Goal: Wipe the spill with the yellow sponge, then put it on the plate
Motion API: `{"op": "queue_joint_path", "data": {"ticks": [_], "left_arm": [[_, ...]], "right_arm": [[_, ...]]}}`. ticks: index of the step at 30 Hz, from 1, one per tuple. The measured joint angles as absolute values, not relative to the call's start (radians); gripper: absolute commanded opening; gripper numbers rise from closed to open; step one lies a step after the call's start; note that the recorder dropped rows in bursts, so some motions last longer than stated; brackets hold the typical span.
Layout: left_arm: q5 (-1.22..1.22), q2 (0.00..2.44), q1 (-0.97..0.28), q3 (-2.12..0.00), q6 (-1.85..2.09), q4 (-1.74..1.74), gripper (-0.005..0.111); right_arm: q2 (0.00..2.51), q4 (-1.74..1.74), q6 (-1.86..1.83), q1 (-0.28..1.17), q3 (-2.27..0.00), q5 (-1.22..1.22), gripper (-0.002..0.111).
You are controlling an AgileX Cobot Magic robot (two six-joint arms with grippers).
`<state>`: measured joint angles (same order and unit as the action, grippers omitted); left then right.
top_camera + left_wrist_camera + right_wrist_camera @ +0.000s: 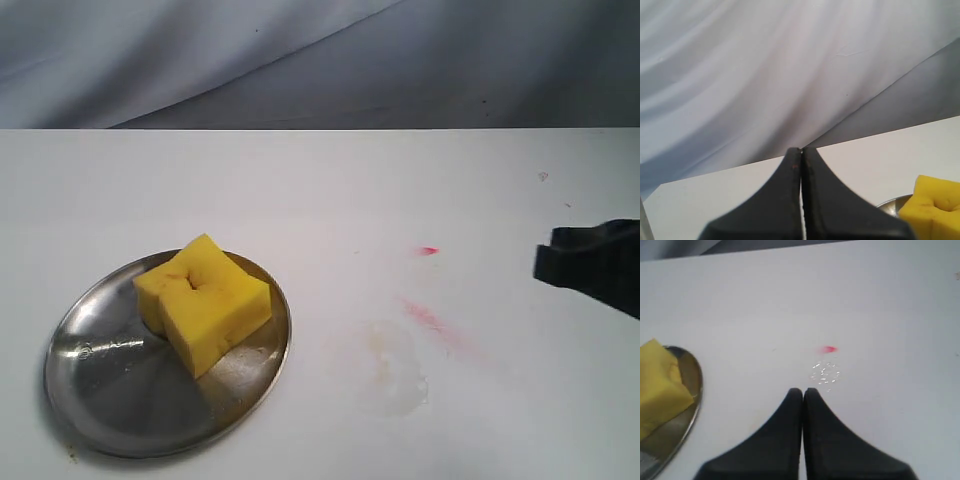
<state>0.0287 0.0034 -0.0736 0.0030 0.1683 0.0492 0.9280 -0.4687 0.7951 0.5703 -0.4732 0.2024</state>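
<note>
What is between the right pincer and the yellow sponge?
Nothing solid. Between the right pincer and the yellow sponge, which lies on the plate, there is only bare table with a flat wet smear and faint pink streaks.

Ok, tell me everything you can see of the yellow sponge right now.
The yellow sponge is a thick, bright yellow foam block, roughly square, with a dented top that has a dark crease in it and a slit running down one side. It rests on the shiny silver plate, in its far right part, one corner turned towards the exterior camera. Only the plate touches it.
</note>
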Motion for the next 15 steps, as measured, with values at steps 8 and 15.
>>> {"op": "queue_joint_path", "data": {"ticks": [8, 15], "left_arm": [[0.029, 0.003, -0.074, 0.003, 0.168, 0.049, 0.000], [0.029, 0.003, -0.074, 0.003, 0.168, 0.049, 0.000]], "right_arm": [[0.549, -0.281, 0.531, 0.235, -0.177, 0.057, 0.000], [0.244, -0.129, 0.276, 0.190, -0.007, 0.051, 0.000]]}}
